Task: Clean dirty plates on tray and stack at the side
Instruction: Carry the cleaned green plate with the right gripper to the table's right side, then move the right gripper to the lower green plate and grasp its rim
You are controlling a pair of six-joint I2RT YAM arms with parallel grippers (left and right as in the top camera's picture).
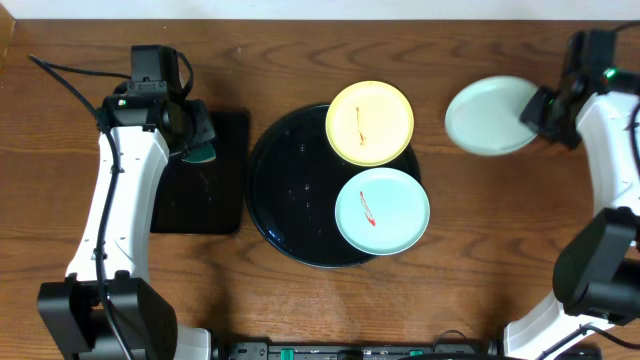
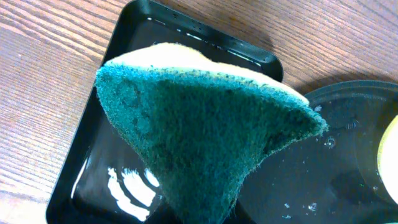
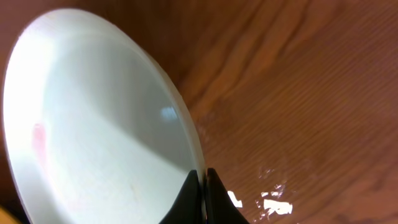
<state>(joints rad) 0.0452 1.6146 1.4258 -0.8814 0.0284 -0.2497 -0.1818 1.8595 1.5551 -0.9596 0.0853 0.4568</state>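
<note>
Overhead first: the round tray [image 1: 275, 190] sits mid-frame on the bench [image 1: 300, 50]. It carries two dirty plates on its right half. The yellow plate [image 1: 370, 122] is above and the mint plate [image 1: 381, 211] below, and each shows a thin red streak. The third plate [image 1: 488, 116] is up at the upper right, well off the tray. The right tool [image 1: 538, 105] is clamped on its right-hand edge. At the upper left, the left tool [image 1: 195, 140] hangs over the rectangular tray [image 1: 225, 175] with a green sponge [image 1: 200, 152] in it.

Left wrist now: the sponge [image 2: 205, 143] fills the frame, folded into a wedge with the scouring side toward us. The fingers are hidden behind it, but they are pressed together on it. The wet rectangular tray [image 2: 112, 155] lies below, and the round tray [image 2: 348, 155] shows at the right edge.

Right wrist: the dark fingertips meet at the bottom, pinching the rim of the third plate [image 3: 93, 124], which is tilted. It looks almost clean, with only a faint pink trace near its left side.

My read: this is the first plate being parked at the side, and two are left to scrub. Next, the right tool needs to lay this one flat and let go. Then it can take a plate from the tray and present it to the sponge.
</note>
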